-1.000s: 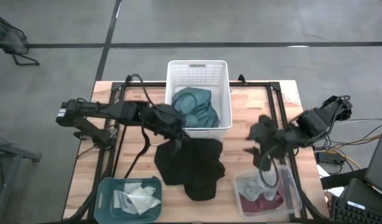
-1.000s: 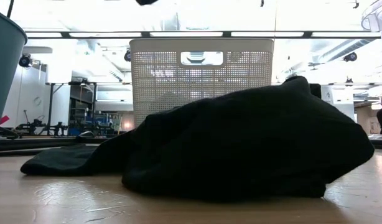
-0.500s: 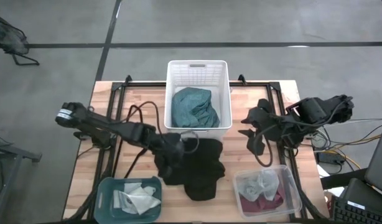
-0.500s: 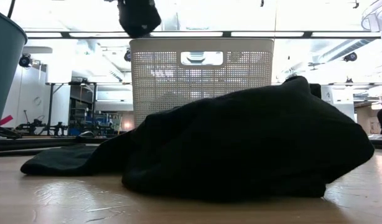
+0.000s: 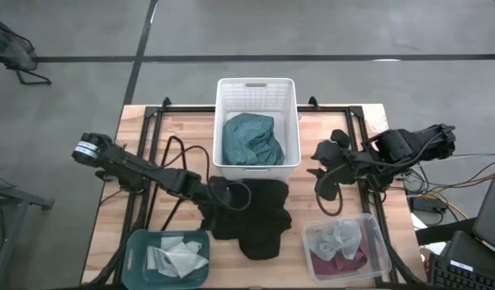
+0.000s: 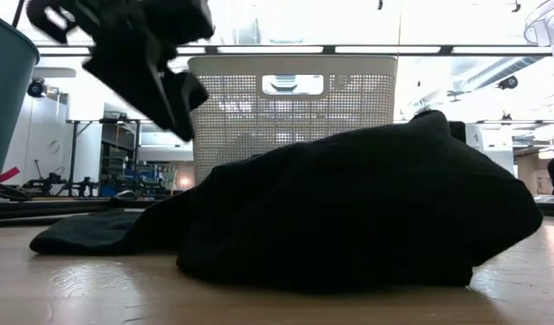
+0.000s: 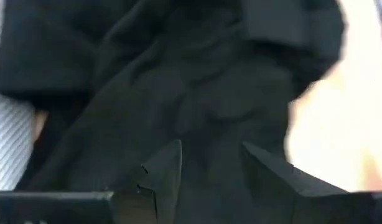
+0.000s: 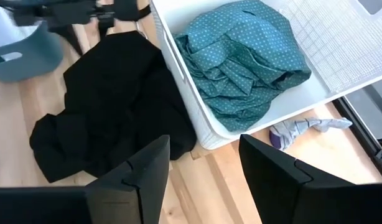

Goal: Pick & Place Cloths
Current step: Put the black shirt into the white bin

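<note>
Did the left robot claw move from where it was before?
Yes. The left gripper left the white slatted plastic basket's front corner and went down over the black cloth.

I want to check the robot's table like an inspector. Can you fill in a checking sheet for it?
Surface: wooden table, bare wood around the things.
Job's things: teal-green cloth inside white basket; black cloth heaped in front of the basket; grey cloth scrap beside the basket.
Clutter: teal tray and clear tray, both holding cloths.
Grippers: left gripper open over the black cloth; right gripper open, empty, right of the basket.
Cables: black cable along left arm.
Surroundings: grey floor; workshop behind.
</note>
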Motion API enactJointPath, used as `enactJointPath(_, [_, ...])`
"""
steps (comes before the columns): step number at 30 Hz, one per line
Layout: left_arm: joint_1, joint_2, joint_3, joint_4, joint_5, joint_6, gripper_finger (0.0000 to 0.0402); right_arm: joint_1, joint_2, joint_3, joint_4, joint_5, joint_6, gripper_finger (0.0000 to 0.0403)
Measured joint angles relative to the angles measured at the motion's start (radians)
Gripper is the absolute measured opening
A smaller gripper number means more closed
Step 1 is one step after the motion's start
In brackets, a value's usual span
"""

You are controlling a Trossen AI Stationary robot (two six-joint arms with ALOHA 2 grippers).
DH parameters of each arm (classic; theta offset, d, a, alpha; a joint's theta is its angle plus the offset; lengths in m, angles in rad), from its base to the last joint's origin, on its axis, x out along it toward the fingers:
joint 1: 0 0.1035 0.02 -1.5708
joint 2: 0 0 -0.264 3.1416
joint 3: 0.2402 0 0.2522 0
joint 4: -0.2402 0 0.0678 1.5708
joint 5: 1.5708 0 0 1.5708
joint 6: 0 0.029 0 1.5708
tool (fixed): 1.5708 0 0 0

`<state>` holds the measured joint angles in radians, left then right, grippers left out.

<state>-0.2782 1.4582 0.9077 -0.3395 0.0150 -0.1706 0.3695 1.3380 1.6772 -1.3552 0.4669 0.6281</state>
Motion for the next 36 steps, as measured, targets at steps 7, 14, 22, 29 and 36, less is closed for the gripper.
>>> enactJointPath(7, [0.0,0.002,-0.065,0.006,-0.064,-0.103,0.0168,0.0,0.0,0.0,0.001,-0.004,0.007,0.0172])
enactJointPath(14, [-0.005,0.002,-0.161,0.001,-0.07,-0.384,0.0168,0.001,0.0,0.0,0.001,-0.004,0.019,0.0148])
enactJointPath(22, [-0.002,-0.002,-0.277,0.032,-0.071,-0.396,0.0167,-0.005,0.0,0.0,0.001,-0.003,0.016,0.0123])
enactJointPath(29, [-0.001,0.001,-0.325,0.092,-0.068,-0.38,0.0143,-0.004,0.0,0.0,0.001,-0.003,0.008,0.0102])
enactJointPath(36, [0.011,0.002,-0.331,0.125,-0.06,-0.349,0.0013,-0.014,0.001,0.0,0.003,0.004,0.004,0.008])
